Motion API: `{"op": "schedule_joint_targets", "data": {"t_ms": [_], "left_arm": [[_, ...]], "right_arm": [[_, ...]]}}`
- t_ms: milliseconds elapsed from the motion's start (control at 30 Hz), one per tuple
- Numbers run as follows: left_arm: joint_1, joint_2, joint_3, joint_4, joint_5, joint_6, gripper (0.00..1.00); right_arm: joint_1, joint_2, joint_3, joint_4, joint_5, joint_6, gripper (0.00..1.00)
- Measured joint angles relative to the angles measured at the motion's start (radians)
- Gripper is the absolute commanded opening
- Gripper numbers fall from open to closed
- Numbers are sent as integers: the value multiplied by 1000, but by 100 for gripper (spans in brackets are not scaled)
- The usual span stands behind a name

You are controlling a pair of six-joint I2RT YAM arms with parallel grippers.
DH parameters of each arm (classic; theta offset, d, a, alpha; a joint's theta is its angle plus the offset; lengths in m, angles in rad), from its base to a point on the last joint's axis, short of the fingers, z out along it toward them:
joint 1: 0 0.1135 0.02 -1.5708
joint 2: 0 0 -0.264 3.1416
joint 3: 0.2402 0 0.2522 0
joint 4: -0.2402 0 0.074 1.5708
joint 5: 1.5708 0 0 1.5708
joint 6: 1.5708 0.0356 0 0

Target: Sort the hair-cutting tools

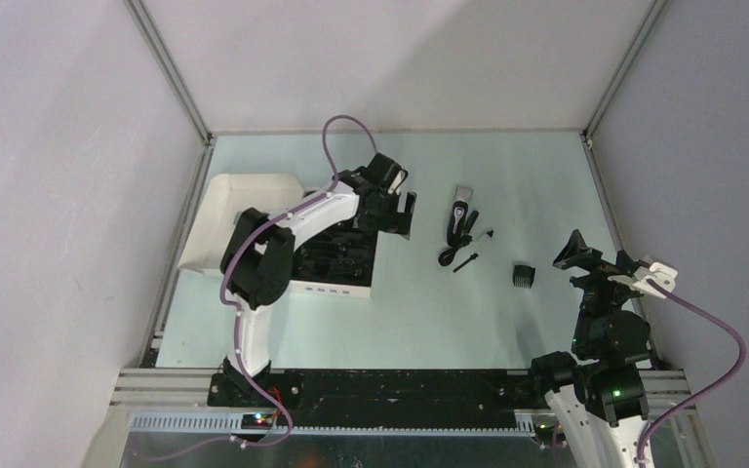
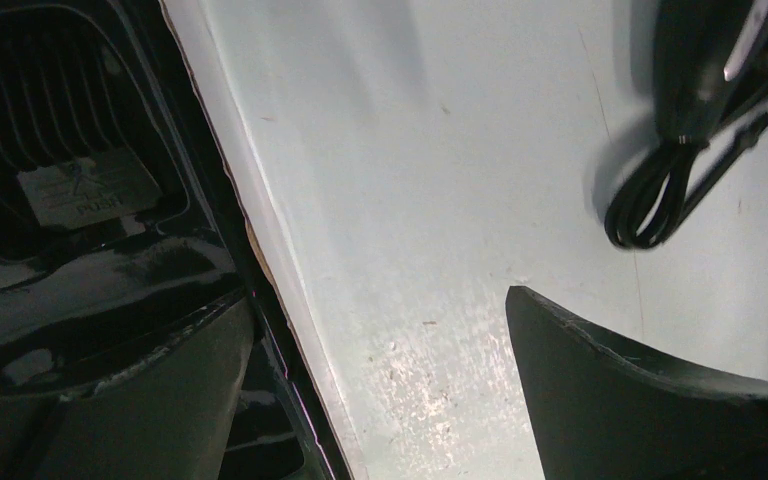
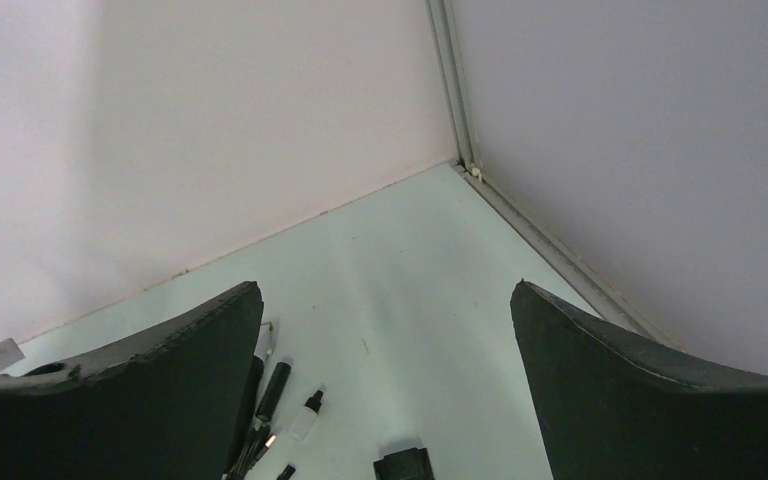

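Note:
The silver-and-black clipper (image 1: 462, 204) lies mid-table, with its black coiled cord (image 1: 449, 253) and a thin black brush (image 1: 465, 261) just in front of it. The small black comb attachment (image 1: 523, 275) lies apart, to their right. My left gripper (image 1: 393, 216) hangs open over the box's right edge, left of the clipper (image 2: 702, 60) and cord (image 2: 648, 205); nothing lies between its fingers (image 2: 640, 400). My right gripper (image 1: 600, 248) stands open at the right, empty. Beyond its open jaws, the right wrist view shows the comb attachment (image 3: 403, 466).
A flat white box (image 1: 336, 290) with a black tray (image 2: 70, 190) sits at the left, its white lid (image 1: 224, 219) open to its left. A small white bottle with a black cap (image 3: 307, 412) lies by the clipper. Grey walls and metal rails enclose the table.

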Motion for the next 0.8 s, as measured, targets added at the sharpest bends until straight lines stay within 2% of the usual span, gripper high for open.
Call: {"op": "schedule_joint_targets", "data": {"t_ms": [200, 433, 633, 800], "left_arm": [[-80, -87, -132, -18, 57, 105, 98], [-178, -317, -364, -64, 128, 191, 98], [-194, -473, -543, -95, 122, 210, 98], [-192, -587, -571, -144, 78, 207, 98]], "right_arm": [[0, 0, 0, 0, -1, 0, 100], [0, 2, 0, 0, -14, 0, 100], [9, 38, 2, -6, -58, 2, 100], [17, 146, 51, -63, -122, 28, 100]]}}
